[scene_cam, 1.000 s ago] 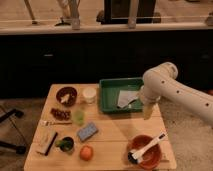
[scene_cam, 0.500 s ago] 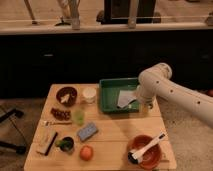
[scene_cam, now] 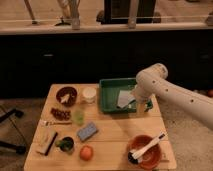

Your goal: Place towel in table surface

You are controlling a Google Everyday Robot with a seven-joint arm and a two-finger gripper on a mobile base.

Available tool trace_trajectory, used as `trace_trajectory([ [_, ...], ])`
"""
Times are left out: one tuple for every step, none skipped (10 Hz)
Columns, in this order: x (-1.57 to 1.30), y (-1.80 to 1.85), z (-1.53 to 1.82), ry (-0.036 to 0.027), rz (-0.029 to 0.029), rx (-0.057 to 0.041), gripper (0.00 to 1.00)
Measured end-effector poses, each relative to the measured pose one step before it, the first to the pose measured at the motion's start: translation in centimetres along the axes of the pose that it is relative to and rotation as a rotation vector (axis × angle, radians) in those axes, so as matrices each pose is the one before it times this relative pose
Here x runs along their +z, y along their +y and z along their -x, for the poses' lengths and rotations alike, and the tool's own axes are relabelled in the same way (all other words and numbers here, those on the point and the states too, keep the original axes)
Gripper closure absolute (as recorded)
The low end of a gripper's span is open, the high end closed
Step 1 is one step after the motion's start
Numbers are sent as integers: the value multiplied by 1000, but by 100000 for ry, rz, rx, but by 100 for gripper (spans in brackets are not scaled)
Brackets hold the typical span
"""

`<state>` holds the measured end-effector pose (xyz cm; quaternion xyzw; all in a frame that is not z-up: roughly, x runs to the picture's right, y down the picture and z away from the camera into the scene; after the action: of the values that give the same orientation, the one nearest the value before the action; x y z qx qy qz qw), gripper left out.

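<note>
A pale grey towel lies folded inside the green tray at the back right of the wooden table. My white arm reaches in from the right, and its gripper hangs at the tray's right side, just to the right of the towel. Below the arm's wrist a gripper finger shows down to its tip.
On the table stand a brown bowl, a white cup, a green cup, a blue sponge, an orange, a green object, and an orange bowl with a white brush.
My arm has moved left and toward the tray, bringing the gripper closer to the towel. The towel and other objects have not moved.
</note>
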<state>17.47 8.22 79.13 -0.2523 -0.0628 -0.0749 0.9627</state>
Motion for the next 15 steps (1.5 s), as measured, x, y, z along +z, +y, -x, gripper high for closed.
trace_trajectory([
  [301,-188,-112,-10,-212,208,20],
  [201,-135,-197,2,-322,394,20],
  [371,-166,-85,-91,-309,244,20],
  [565,-352,110,-469,-355,305,20],
  [484,-451,-37,-146,-194,234,20],
  [498,-555,130,-225,-467,-245,20],
  [222,45,-87,-271,78,366,20],
  [218,12,-212,75,-137,298,20],
  [225,-159,-78,241,-327,-64,20],
  [518,-285,0,-421,78,236,20],
  [258,-158,101,-51,-70,-507,20],
  [222,-94,193,-291,81,-413,20],
  [338,-51,146,-279,41,-426,20],
  [194,-32,-127,260,-147,-215,20],
  [190,-27,-143,-74,-17,166,20],
])
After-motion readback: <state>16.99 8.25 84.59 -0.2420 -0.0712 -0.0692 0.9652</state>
